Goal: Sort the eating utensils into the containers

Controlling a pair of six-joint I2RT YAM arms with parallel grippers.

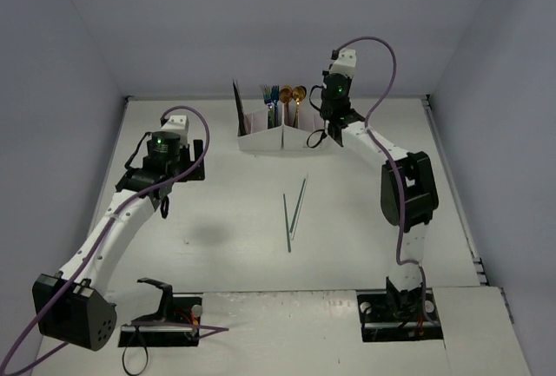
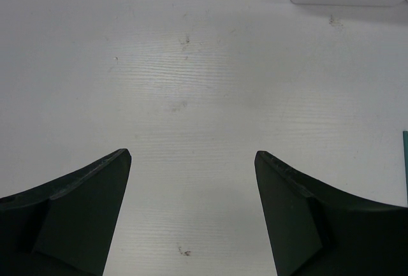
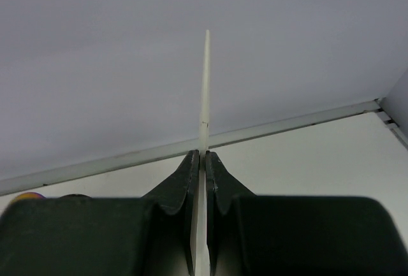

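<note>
Cream-white and thin, tapering to a point, a slim piece [image 3: 205, 91] sits clamped between the right gripper [image 3: 204, 156]'s closed jaws. The left gripper [image 2: 193, 156] gapes empty.

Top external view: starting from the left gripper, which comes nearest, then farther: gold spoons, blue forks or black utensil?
1. Black utensil, at the organiser's left end, nearest the left gripper.
2. Blue forks, in the middle.
3. Gold spoons, right of the forks.
</note>
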